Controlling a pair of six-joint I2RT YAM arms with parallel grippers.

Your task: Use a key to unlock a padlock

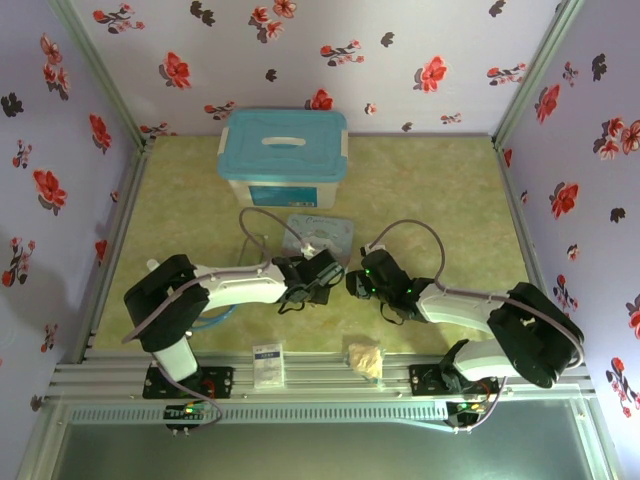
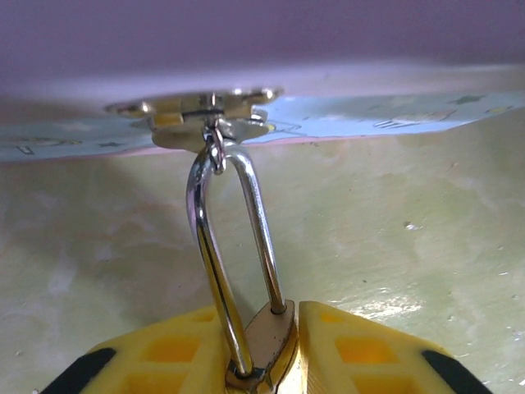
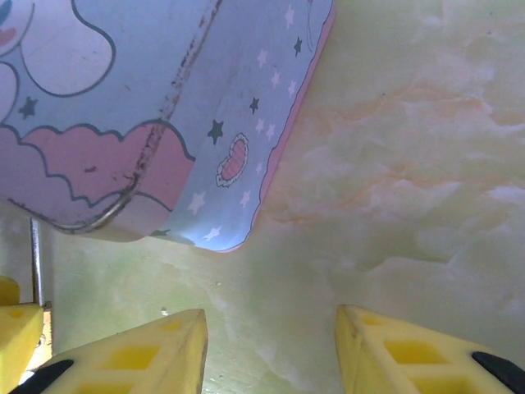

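Note:
The brass padlock (image 2: pixel 267 341) sits skewed between the yellow fingers (image 2: pixel 369 349) of my left gripper (image 2: pixel 262 361), its steel shackle (image 2: pixel 262 230) pointing away from the camera. Whether the pads still press on it I cannot tell. The shackle runs through the small loop of the metal clasp on the cartoon tin (image 2: pixel 394 115). In the top view the left gripper (image 1: pixel 330 278) and right gripper (image 1: pixel 356 284) nearly meet just in front of the tin (image 1: pixel 322 236). My right gripper (image 3: pixel 271 345) stands open over bare table beside the tin (image 3: pixel 164 123), with nothing between its fingers.
A blue-lidded plastic box (image 1: pixel 283 155) stands at the back. A white card (image 1: pixel 268 365) and a beige lumpy wad (image 1: pixel 365 358) lie at the near edge. Flowered walls close in both sides. The left gripper's finger (image 3: pixel 16 328) shows at the right wrist view's left edge.

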